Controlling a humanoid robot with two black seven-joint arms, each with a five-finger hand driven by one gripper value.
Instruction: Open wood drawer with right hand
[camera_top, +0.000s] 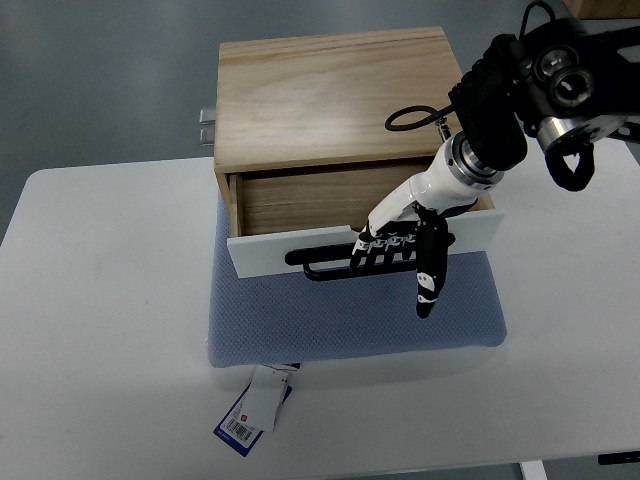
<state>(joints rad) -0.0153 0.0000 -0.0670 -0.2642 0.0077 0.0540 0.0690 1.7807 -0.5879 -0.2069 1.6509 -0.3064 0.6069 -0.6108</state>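
- Drawer (300, 205) is in a wood box (335, 95). The box sits on a blue mat (350, 320), and the mat lies on our white counter (100, 300).
- We can see the drawer is already part way out. Its white front (260, 255) stands away from the box, and there is a gap where we look down on the wood inside.
- Our right hand (400, 240) comes in from the right side. Its fingers (385, 242) are curled around the black handle (325, 262) on the drawer front, so it has hold of the handle. One dark finger (430, 275) points down past the front, over the mat.
- We do not see our left hand at all.
- So the grab looks done, and the pull looks begun. We think the job is about half way.
- What is left, we guess, is to pull the drawer out more toward us, and then let go of the handle.
- We cannot tell how far the drawer can slide, because the back part of it is hidden inside the box.
- A white and blue tag (255, 410) lies on the counter near the front edge of the mat. It is not in the way.
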